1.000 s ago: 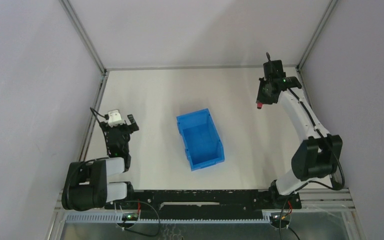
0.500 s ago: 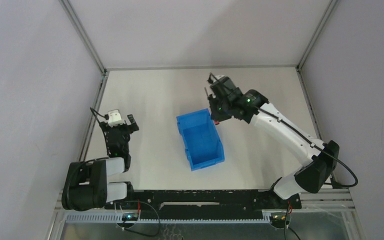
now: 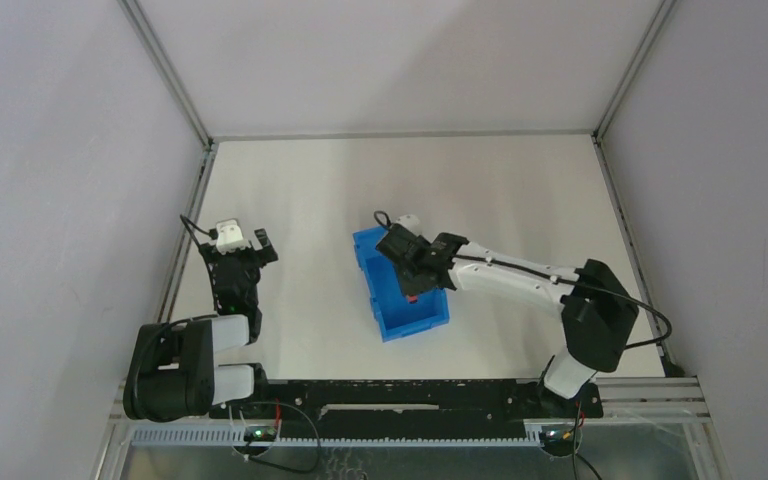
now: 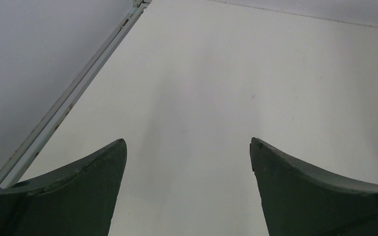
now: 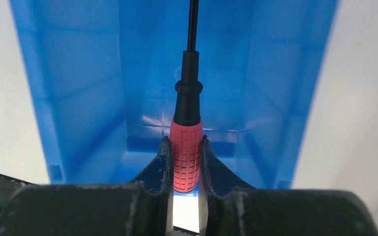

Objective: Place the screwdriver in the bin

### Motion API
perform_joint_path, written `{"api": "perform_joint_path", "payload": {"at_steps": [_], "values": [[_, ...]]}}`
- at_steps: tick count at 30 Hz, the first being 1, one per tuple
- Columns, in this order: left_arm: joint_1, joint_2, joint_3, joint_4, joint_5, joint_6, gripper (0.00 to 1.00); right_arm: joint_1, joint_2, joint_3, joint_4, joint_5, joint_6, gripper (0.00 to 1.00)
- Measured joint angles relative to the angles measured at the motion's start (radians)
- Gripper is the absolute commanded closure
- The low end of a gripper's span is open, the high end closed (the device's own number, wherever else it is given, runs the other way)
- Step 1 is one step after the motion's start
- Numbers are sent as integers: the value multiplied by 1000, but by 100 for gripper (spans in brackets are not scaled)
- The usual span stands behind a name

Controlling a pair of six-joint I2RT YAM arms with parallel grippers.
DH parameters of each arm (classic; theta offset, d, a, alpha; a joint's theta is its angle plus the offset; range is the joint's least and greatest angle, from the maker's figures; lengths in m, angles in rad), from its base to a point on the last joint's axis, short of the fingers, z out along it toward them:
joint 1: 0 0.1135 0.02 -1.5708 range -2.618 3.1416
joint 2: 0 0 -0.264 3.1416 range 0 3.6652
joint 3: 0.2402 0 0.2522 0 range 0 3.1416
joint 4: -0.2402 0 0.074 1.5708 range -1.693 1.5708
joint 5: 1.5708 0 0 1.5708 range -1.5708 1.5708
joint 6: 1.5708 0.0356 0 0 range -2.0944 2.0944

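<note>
Right claw (image 5: 185,147) swung in from the far right corner, screwdriver (image 5: 187,98) now held above the bin (image 5: 78,88) interior

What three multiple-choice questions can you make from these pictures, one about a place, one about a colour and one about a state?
1. Where is the right gripper?
A. Over the bin
B. At the table's far right corner
C. Beside the left arm's base

2. What colour is the handle of the screwdriver?
A. Yellow
B. Red
C. Green

3. What state is the left gripper in?
A. Shut on the screwdriver
B. Shut on nothing
C. Open, holding nothing

Answers:
1. A: the top view shows it above the blue bin, and the right wrist view looks down into the bin.
2. B: the right wrist view shows a red handle clamped between the fingers.
3. C: the left wrist view shows its fingers wide apart with only bare table between them.
</note>
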Motion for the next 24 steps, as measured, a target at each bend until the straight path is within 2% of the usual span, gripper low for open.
{"api": "perform_joint_path", "payload": {"at_steps": [4, 7, 11, 17, 19, 24], "values": [[0, 0, 0, 0, 0, 0, 0, 21, 45, -63, 64, -8, 44, 95], [0, 0, 0, 0, 0, 0, 0, 26, 117, -70, 111, -8, 68, 90], [0, 0, 0, 0, 0, 0, 0, 26, 204, -72, 150, -6, 81, 88], [0, 0, 0, 0, 0, 0, 0, 34, 227, -69, 175, 19, 103, 56], [0, 0, 0, 0, 0, 0, 0, 35, 227, -71, 177, 26, 105, 52], [0, 0, 0, 0, 0, 0, 0, 35, 206, -74, 174, 44, 103, 49]]}}
